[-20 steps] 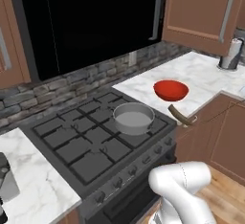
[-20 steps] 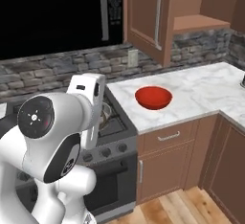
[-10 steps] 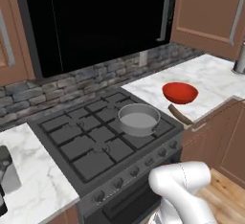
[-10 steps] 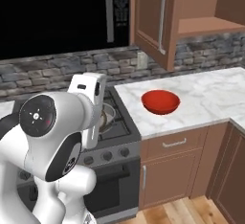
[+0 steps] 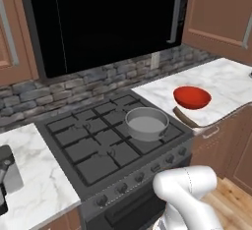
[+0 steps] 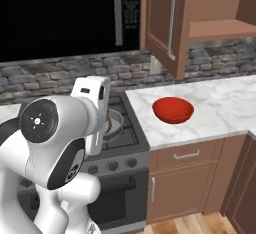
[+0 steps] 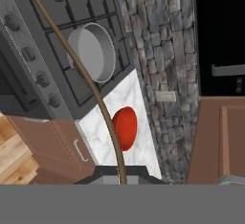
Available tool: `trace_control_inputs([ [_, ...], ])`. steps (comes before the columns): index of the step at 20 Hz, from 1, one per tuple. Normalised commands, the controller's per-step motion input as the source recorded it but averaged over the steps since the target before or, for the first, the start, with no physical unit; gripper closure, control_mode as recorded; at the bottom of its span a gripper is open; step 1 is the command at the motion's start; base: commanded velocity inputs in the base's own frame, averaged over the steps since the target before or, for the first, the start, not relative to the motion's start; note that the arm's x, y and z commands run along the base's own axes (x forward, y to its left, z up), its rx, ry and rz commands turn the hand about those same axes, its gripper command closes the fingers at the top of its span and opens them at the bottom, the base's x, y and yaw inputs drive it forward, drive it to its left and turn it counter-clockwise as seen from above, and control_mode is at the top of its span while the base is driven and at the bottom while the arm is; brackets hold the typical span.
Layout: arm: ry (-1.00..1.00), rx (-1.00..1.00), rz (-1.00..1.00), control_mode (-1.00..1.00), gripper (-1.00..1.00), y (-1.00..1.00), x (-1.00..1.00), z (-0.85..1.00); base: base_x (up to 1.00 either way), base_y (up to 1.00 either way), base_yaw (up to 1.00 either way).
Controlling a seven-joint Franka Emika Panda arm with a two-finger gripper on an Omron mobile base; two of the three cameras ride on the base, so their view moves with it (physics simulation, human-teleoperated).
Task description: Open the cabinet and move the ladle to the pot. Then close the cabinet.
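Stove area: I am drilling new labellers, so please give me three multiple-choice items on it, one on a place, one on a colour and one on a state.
1. Where does the pot sit?
A. on the stove
B. on the marble counter
C. inside the microwave

2. What colour is the bowl?
A. white
B. green
C. red

3. How does the cabinet to the right of the microwave stand?
A. both doors shut
B. a door swung open
C. doors taken off

Answers:
1 A: the pot rests on the black grates near the stove's right side.
2 C: the bowl is plain red in all three views.
3 B: in the right base view the door juts out towards the camera and the bare shelf behind it shows.
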Motion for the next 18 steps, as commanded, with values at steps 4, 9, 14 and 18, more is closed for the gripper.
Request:
trace_control_inputs([
  [4,0.00,0.00,0.00,1.00,1.00,0.00,0.00,0.00,0.61,-0.24,0.19],
  [9,0.00,0.00,0.00,1.00,1.00,0.00,0.00,0.00,0.71,-0.36,0.19],
  [14,0.00,0.00,0.00,1.00,1.00,0.00,0.00,0.00,0.65,-0.41,0.20],
  [18,0.00,0.00,0.00,1.00,1.00,0.00,0.00,0.00,0.51,-0.41,0.19],
])
